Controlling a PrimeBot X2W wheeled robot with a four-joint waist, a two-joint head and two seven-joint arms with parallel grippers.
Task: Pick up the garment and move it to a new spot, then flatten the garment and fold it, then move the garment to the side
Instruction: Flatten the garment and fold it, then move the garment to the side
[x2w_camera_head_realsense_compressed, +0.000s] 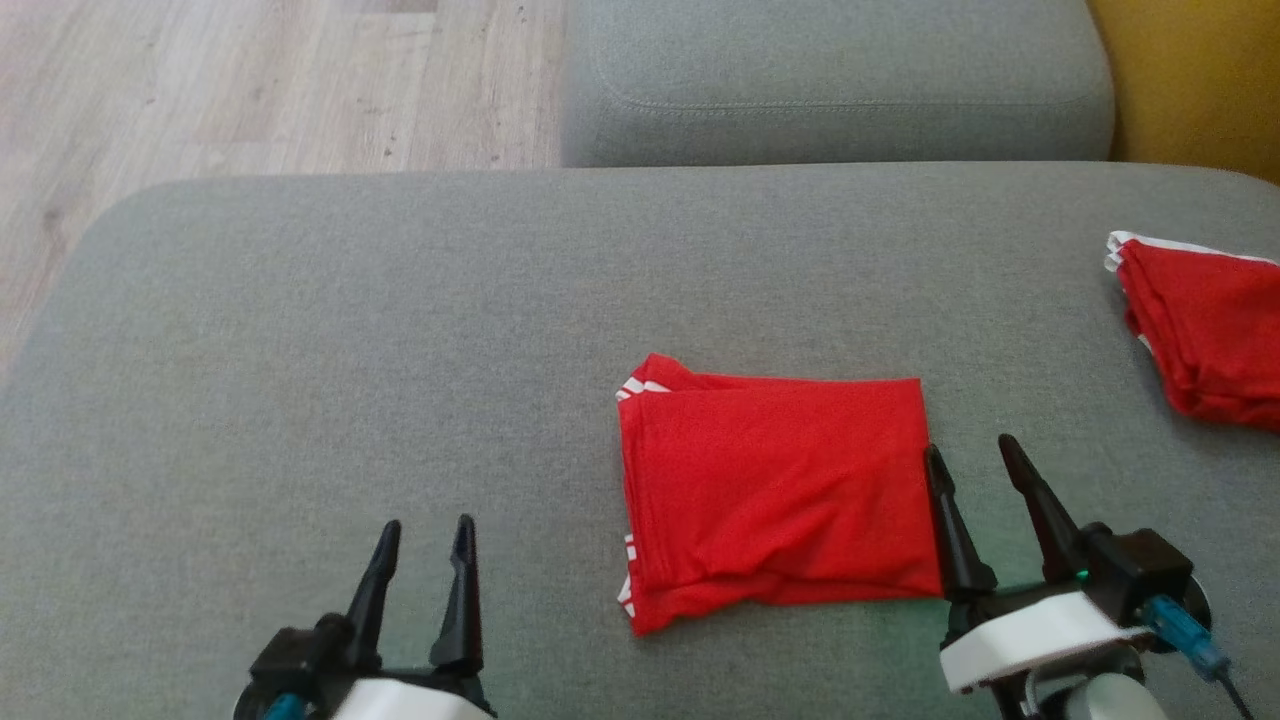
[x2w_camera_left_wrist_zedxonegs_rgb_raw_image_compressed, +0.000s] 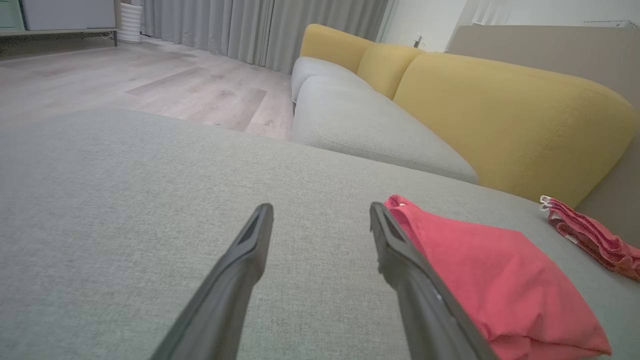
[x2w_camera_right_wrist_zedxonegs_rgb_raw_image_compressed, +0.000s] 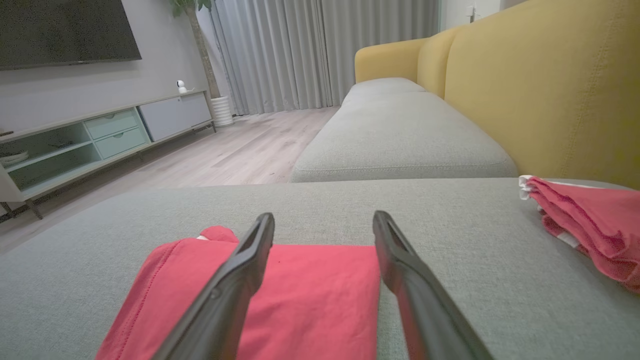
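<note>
A red garment (x2w_camera_head_realsense_compressed: 775, 485) with white trim lies folded into a rectangle on the grey cushion (x2w_camera_head_realsense_compressed: 400, 350). My right gripper (x2w_camera_head_realsense_compressed: 970, 455) stands open at the garment's right edge, its left finger just beside the cloth. In the right wrist view the garment (x2w_camera_right_wrist_zedxonegs_rgb_raw_image_compressed: 305, 295) lies under and between the open fingers (x2w_camera_right_wrist_zedxonegs_rgb_raw_image_compressed: 240, 270). My left gripper (x2w_camera_head_realsense_compressed: 428, 540) is open and empty, well to the left of the garment. Past its right finger, the left wrist view shows the garment (x2w_camera_left_wrist_zedxonegs_rgb_raw_image_compressed: 500, 280).
A second folded red garment (x2w_camera_head_realsense_compressed: 1205, 325) lies at the cushion's right edge. Behind are another grey seat cushion (x2w_camera_head_realsense_compressed: 840, 80), the yellow sofa back (x2w_camera_right_wrist_zedxonegs_rgb_raw_image_compressed: 550, 90) and wooden floor (x2w_camera_head_realsense_compressed: 250, 80) to the far left. The cushion's left half is bare.
</note>
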